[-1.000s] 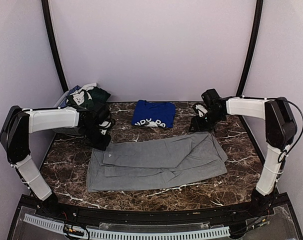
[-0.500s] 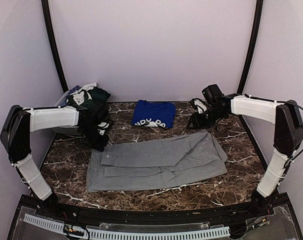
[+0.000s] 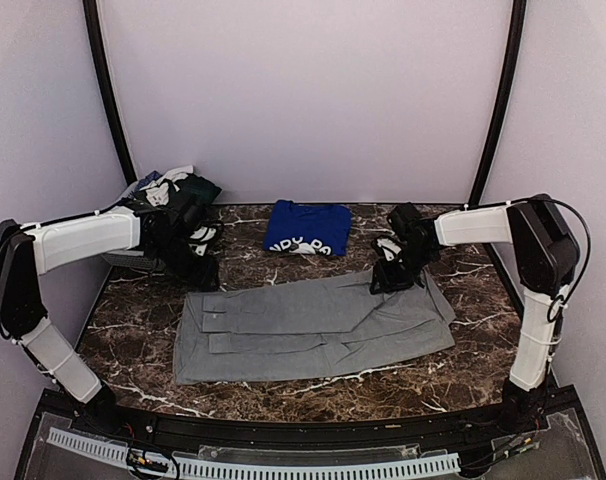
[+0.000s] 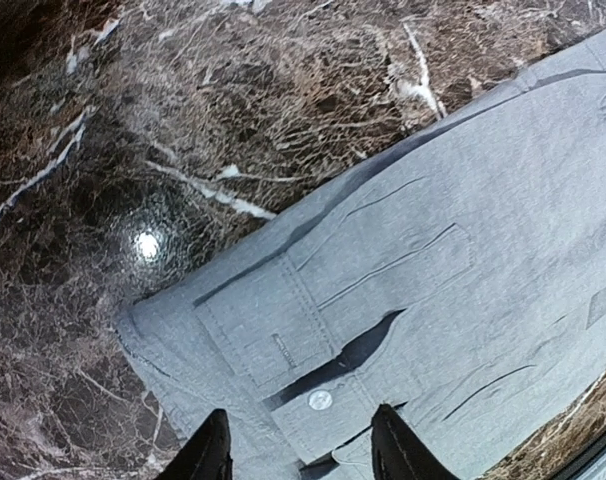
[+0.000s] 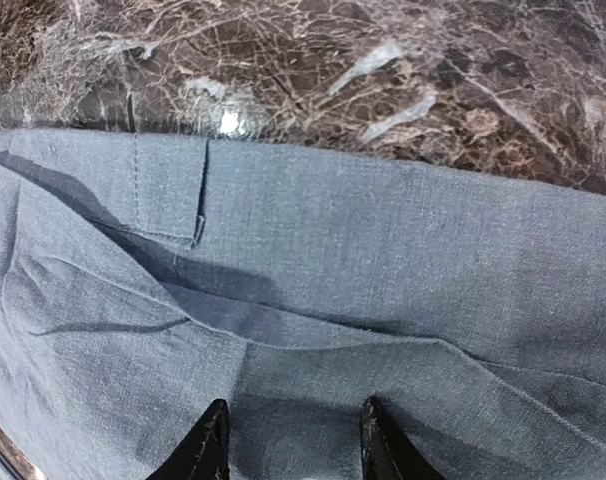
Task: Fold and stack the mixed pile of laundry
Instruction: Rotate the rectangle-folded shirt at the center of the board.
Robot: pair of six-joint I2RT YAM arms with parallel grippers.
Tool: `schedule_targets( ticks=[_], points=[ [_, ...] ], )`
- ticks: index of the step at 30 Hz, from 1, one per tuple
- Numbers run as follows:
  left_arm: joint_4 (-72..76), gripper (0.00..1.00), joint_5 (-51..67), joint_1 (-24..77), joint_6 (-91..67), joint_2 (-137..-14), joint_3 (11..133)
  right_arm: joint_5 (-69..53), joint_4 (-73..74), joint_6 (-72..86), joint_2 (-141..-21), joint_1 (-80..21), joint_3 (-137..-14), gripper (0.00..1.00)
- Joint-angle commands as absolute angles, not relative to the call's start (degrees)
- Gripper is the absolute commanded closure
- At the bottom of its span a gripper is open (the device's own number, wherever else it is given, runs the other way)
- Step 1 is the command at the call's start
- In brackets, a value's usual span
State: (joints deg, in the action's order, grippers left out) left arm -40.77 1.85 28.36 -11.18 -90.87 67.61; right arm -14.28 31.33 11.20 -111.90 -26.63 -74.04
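**Grey garment (image 3: 313, 320) awaiting its next fold**

The garment lies flat at mid-frame on the marble table (image 3: 133, 310), with the folded blue T-shirt (image 3: 305, 228) above it. The left gripper (image 3: 198, 275) hovers over its upper edge and the right gripper is down on it, jaws apart and empty. Risk: pinching only one layer would skew the fold.

The left gripper (image 4: 302, 450) has opened and drawn back off the grey shirt's far-left corner; the right gripper (image 5: 291, 445) has come down over its far-right edge.
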Motion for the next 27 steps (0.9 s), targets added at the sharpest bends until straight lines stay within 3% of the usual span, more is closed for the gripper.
schedule_targets(
  ticks=[1, 9, 20, 27],
  points=[
    [-37.42, 0.53, 4.81, 29.69, -10.45, -91.69, 68.54, -9.37, 32.15, 12.06, -113.04, -27.01, -73.75, 0.58],
    [-33.66, 0.53, 1.71, 33.61, -12.62, -99.21, 65.09, -5.38, 32.87, 11.95, -115.72, -25.5, -77.13, 0.58],
    [-34.17, 0.58, 4.08, 44.92, -16.39, -102.54, 64.52, -0.76, 41.46, 6.42, -129.91, -24.2, -102.8, 0.58],
    [-34.41, 0.59, 9.86, 52.13, -18.68, -104.41, 69.67, 3.53, 43.42, 6.58, -120.06, -20.84, -99.1, 0.51]
  ],
)
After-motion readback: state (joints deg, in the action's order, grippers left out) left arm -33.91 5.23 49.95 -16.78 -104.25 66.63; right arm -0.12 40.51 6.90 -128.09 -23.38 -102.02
